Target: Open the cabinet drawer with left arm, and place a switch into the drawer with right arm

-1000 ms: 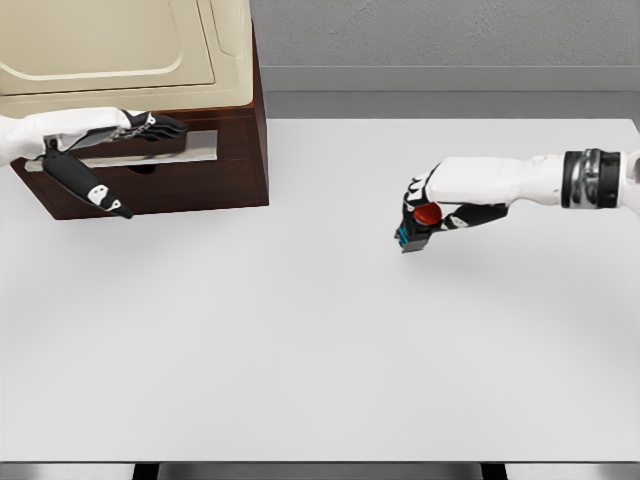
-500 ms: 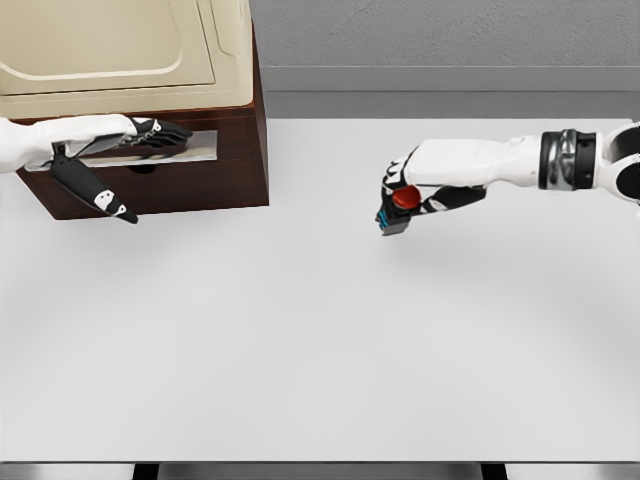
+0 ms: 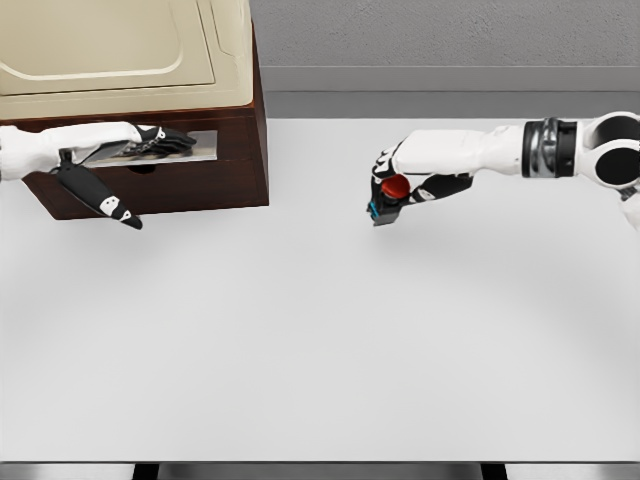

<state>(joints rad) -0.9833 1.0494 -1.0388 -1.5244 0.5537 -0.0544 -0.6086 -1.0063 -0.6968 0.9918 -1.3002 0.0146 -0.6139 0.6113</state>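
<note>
Fingers (image 3: 385,172) of the right hand (image 3: 398,183) are curled around the switch (image 3: 387,196), a dark block with a red button and a blue edge, which is held above the bench (image 3: 330,330) right of the frame's middle, well apart from the cabinet (image 3: 160,160). At the upper left, the left hand (image 3: 150,140) is laid against the drawer (image 3: 165,150), its dark fingers stretched flat along the pale strip of the front; whether the handle is truly hooked cannot be told. The drawer appears pulled out only slightly, if at all. The carrying step is judged to be in hand. Next, a wider opening is called for, then the switch must be brought leftward over the gap and lowered before release.
</note>
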